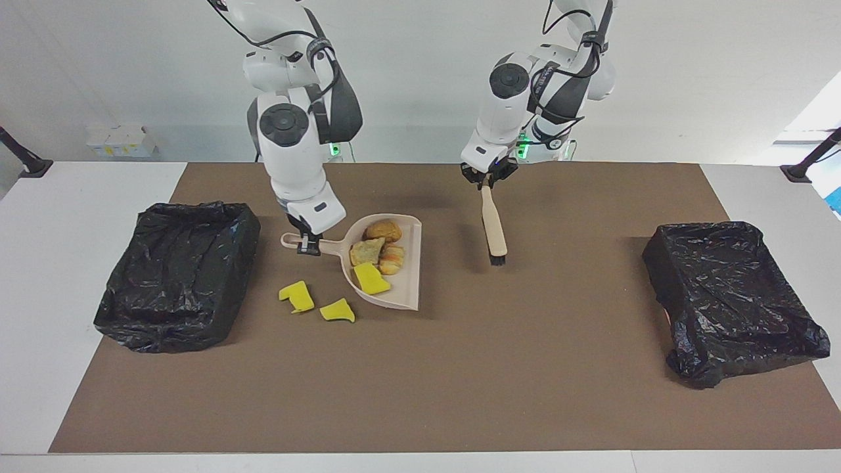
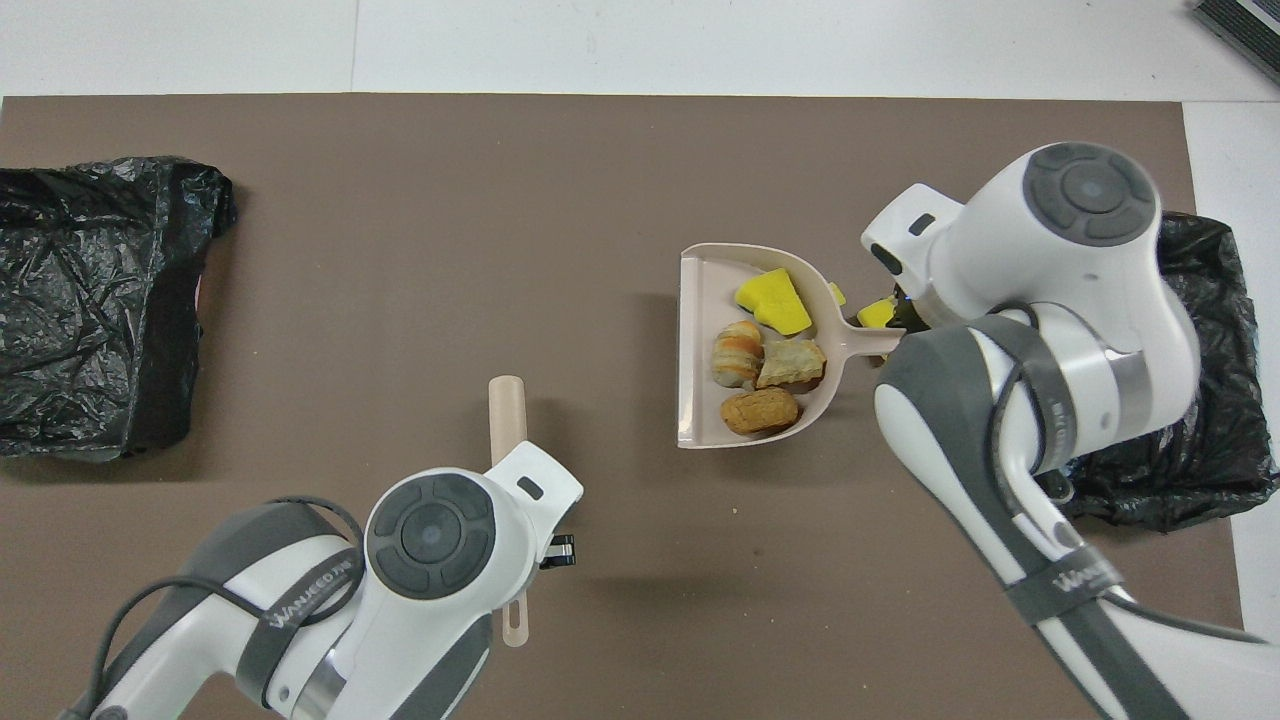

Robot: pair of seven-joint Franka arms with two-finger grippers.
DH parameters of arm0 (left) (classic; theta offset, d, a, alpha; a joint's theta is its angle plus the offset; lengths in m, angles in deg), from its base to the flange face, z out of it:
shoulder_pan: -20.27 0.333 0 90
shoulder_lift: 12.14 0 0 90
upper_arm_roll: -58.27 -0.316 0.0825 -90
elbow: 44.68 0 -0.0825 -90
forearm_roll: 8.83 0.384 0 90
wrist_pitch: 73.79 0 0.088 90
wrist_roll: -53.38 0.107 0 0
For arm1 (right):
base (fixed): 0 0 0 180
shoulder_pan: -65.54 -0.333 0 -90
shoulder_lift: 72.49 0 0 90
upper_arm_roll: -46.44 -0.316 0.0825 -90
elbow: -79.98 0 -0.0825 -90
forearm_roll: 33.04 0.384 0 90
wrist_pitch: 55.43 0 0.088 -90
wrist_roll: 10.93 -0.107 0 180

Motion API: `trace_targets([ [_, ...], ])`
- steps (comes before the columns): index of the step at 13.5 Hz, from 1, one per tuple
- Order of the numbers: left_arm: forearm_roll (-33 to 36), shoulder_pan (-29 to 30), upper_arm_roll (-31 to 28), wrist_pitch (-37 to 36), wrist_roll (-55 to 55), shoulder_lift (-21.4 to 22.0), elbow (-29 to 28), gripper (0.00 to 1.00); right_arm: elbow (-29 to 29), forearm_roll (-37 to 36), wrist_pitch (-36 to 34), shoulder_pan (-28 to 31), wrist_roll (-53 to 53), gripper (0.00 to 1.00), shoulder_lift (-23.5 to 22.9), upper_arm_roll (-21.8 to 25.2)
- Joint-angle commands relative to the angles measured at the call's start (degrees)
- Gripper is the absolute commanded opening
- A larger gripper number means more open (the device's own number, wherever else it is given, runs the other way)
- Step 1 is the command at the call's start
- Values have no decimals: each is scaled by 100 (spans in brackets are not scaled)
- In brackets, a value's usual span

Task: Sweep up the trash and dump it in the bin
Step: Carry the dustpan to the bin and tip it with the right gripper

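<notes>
Right pincer point(image 1: 309, 244) clamped on raised dustpan point(image 1: 401, 289) handle; left pincer point(image 1: 487, 181) gripping tilted brush point(image 1: 494, 226).

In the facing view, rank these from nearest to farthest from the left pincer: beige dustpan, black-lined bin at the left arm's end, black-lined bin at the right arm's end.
Measured from the left pincer:
1. Beige dustpan, toward the right arm's end.
2. Black-lined bin at the left arm's end.
3. Black-lined bin at the right arm's end.

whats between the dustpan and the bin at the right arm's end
Two loose yellow sponge scraps lie on the mat between the dustpan and that bin, clearest in the facing view.
</notes>
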Motion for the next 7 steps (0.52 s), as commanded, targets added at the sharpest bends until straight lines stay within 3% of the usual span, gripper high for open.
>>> trace_targets([
  [1, 11, -470, -53, 577, -342, 735, -914, 0, 299, 136, -198, 640, 884, 0, -11, -58],
  [5, 2, -1244, -45, 761, -853, 806, -1309, 0, 467, 488, -207, 1827, 2195, 0, -82, -23],
  [7, -6, -1543, -45, 1286, -1193, 780, -1590, 0, 467, 453, -216, 2432, 2626, 0, -73, -14],
])
